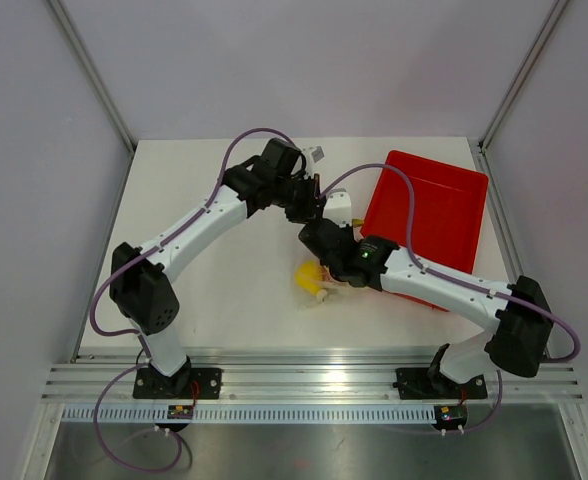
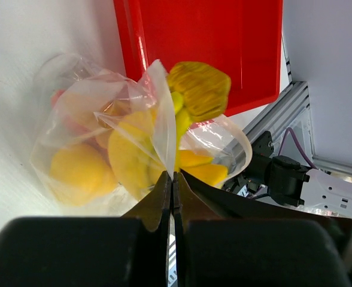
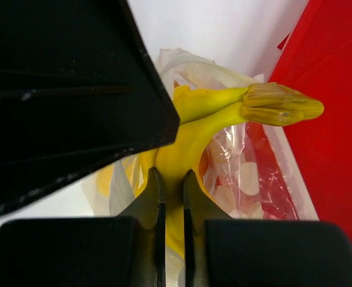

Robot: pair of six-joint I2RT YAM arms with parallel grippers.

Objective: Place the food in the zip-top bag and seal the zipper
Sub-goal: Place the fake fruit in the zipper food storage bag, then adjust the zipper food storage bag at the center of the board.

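Note:
The clear zip-top bag hangs open over the table beside the red tray and holds yellow and orange food pieces and a pink-red piece. My left gripper is shut on the bag's upper edge. My right gripper is shut on the yellow banana, whose brown stem end sticks out above the bag's mouth. The spotted face of the bag shows in the right wrist view. In the top view both grippers meet at the bag mid-table. The zipper strip is too faint to make out.
The red tray lies at the back right of the white table, just right of the bag. The left gripper's body blocks the upper left of the right wrist view. Aluminium rails run along the near edge.

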